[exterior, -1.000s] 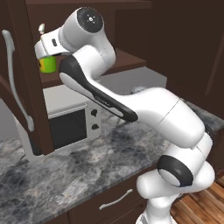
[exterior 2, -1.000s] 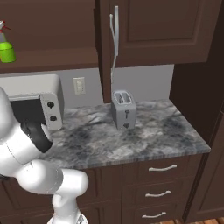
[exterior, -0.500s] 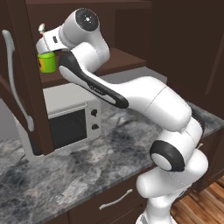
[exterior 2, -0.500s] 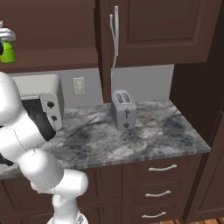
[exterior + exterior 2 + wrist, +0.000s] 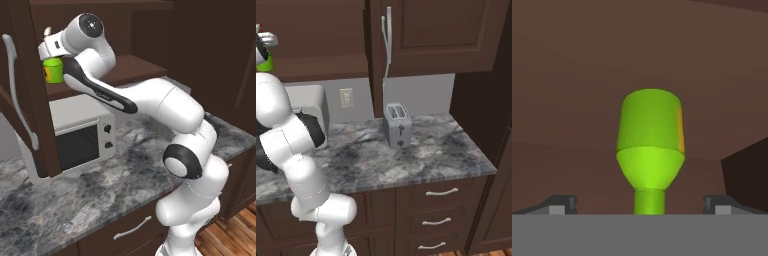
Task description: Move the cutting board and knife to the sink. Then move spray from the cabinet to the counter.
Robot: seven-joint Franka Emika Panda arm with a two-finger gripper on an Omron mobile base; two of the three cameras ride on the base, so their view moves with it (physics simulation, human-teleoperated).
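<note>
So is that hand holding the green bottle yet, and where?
Nothing is held: the gripper is open, fingertips either side of the spray neck, not touching it.

No readable text anywhere; the spray's (image 5: 650,145) yellow label shows as a blank strip.

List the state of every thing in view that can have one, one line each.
gripper: open, fingertips either side of the spray's neck, not closed on it.
spray: standing on the cabinet shelf, not gripped.
cabinet: door open, shelf exposed.
microwave: door shut.
toaster: slots empty.
drawers: shut.
</note>
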